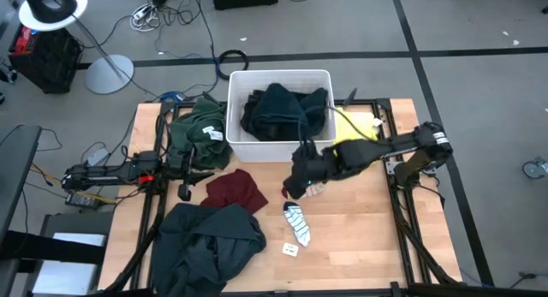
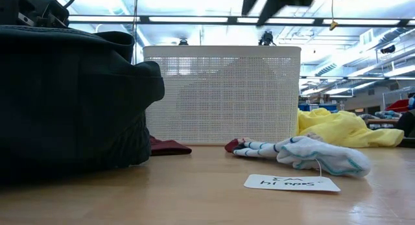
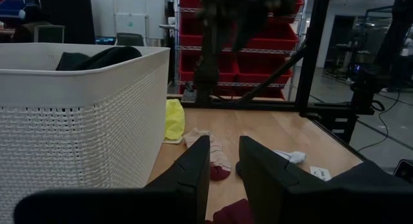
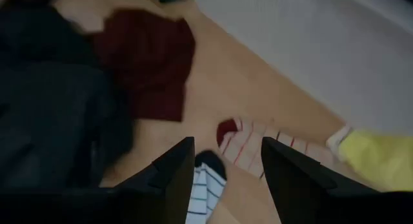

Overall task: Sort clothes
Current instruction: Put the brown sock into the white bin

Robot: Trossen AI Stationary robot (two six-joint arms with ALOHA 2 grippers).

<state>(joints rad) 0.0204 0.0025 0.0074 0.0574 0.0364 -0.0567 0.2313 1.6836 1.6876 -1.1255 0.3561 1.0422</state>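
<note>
the clothes are spread over the wooden table (image 1: 360, 237). a dark jacket (image 1: 205, 241) lies in a big heap at the front left, and a maroon piece (image 1: 234, 191) lies just behind it. a green top (image 1: 195, 134) sits at the left of the white tub (image 1: 278, 149), touching its side. more dark clothes (image 1: 282, 109) are piled inside the tub. a yellow piece (image 1: 355, 139) lies at the right of the tub, partly under the right arm. a striped sock (image 1: 297, 223) with a paper tag (image 1: 291, 249) lies in the middle of the table, and a pale sock with pink stripes and a red toe (image 4: 248, 141) lies just beside it, near the tub. the right gripper (image 1: 301, 184) hangs over these two socks, its two fingers (image 4: 174, 166) apart and nothing between them. the left gripper (image 1: 190, 173) waits well above the table at the left side, near the maroon piece, pointing along the tub, its fingers (image 3: 193, 169) a little apart and holding nothing.
</note>
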